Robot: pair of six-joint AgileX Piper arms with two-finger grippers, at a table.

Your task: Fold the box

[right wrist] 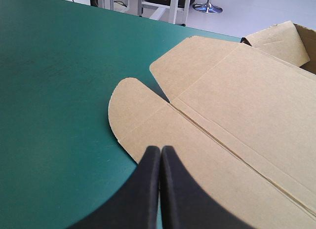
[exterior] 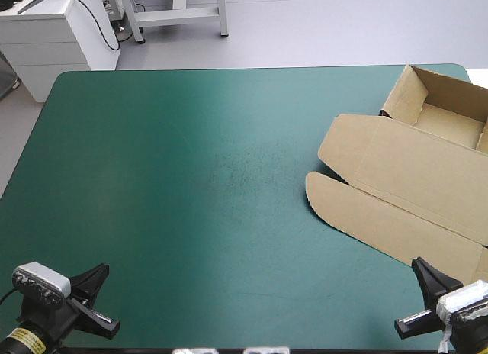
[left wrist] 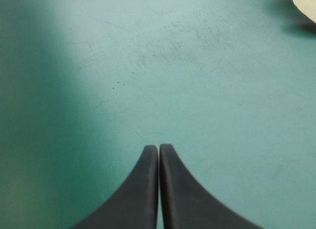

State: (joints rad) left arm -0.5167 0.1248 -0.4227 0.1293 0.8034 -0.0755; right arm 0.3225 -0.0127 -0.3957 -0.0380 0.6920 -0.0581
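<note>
Box (exterior: 412,178) on right side of table (exterior: 175,217), partly folded. Open tray (exterior: 450,114) with walls raised, toward table's far right corner. Lid (exterior: 404,167) flat on teal-green cover (exterior: 152,140), spread from tray toward table's middle and near edge. Rounded flap (exterior: 328,197) at lid's end closest to table's middle, also lying flat. Box's right part out of sight in high view. Faint scuffs on cover around table's middle.

Left gripper (left wrist: 158,149) low over table's near left corner, black fingers pressed together tip to tip in one point, aimed across cover toward table's middle.

Right gripper (right wrist: 161,150) over table's near right corner, jaws closed tight the same way, tips at lid's near edge. Touching board or above it: cannot tell.
</note>
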